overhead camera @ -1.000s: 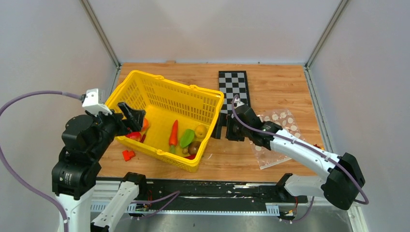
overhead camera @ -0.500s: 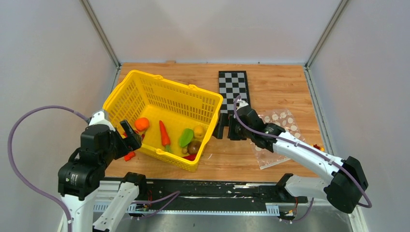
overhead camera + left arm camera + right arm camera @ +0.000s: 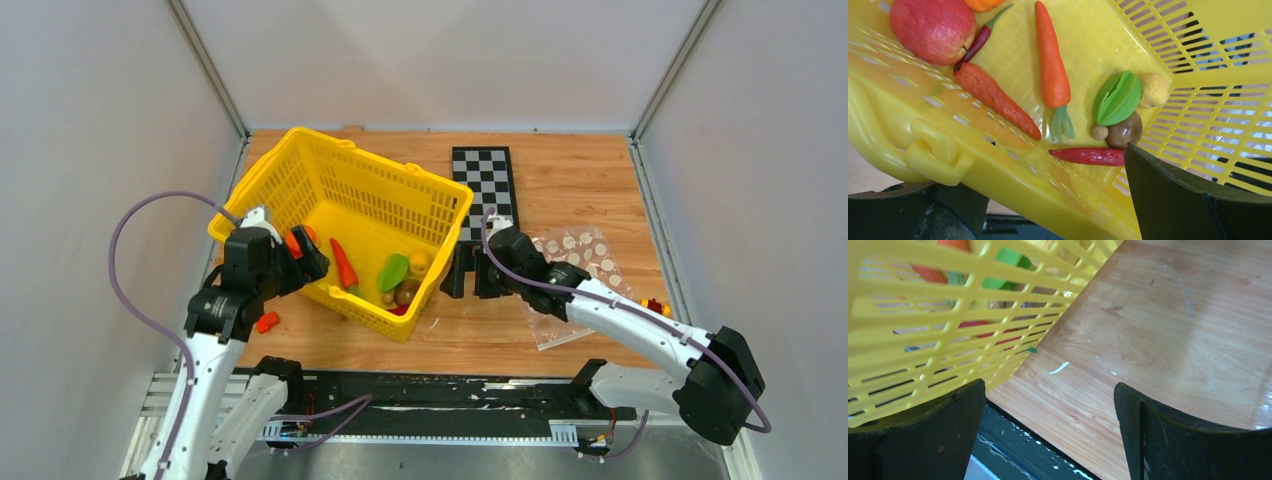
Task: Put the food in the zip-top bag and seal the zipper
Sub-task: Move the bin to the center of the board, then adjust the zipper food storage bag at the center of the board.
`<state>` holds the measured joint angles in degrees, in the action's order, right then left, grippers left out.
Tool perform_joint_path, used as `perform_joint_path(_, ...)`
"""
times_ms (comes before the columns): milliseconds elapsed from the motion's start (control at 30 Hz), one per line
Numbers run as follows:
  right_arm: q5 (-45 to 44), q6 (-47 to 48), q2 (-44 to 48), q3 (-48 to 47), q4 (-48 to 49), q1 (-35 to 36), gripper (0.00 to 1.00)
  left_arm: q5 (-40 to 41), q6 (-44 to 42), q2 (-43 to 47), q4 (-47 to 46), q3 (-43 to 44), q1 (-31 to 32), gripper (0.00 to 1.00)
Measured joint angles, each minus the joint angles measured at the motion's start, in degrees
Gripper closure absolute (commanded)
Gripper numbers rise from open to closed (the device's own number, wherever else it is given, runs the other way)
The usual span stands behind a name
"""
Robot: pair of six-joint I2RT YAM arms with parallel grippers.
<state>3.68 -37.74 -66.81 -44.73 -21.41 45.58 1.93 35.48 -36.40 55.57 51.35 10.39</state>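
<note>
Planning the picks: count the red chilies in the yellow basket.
2. The thin chili lies beside the red apple; the plump chili lies by the brown ball. Others may be hidden.

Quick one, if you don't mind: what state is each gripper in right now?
Left gripper: open, straddling the yellow basket rim, gripping nothing.
Right gripper: open, empty, beside the basket.
</note>
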Motion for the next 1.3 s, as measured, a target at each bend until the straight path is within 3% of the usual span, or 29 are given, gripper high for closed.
perform_joint_path(267,-12.72,3.63,4.83,-0.33,-7.23,-1.33,0.03,-1.31,-0.02,-13.09,-17.03,-0.04,0.0,0.0)
perform_joint_path(433,-16.72,5.22,7.5,0.66,-12.39,-11.19,0.14,0.13,-1.9,-20.41,-23.5,1.18,-0.04,0.0)
perform_joint_path(567,-16.85,5.79,9.73,3.58,-14.47,-19.28,0.1,2.1,-4.83,-25.7,-25.75,4.39,-0.22,0.0)
perform_joint_path(667,-17.18,5.92,11.61,5.81,-15.69,-21.42,0.09,4.42,-6.6,-28.74,-26.91,6.49,-0.92,0.0)
perform_joint_path(800,-15.19,6.4,11.23,7.85,-15.41,-24.55,0.1,6.36,-8.5,-28.5,-27.89,6.12,-2.78,0.0)
perform_joint_path(1000,-12.09,7.91,2.58,8.07,-13.88,-25.64,0.07,6.69,-10.25,-23.61,-26.67,3.61,-5.25,0.0)
perform_joint_path(1133,-11.67,8.98,-3.63,8.07,-12.9,-25.33,0.16,4.11,-11.61,-17.18,-24.94,3.43,-5.27,0.0)
perform_joint_path(1300,-14.97,9.94,-10.1,6.82,-11.61,-23.04,0.4,-0.72,-11.87,-9.7,-22.71,3.45,-5.27,0.0)
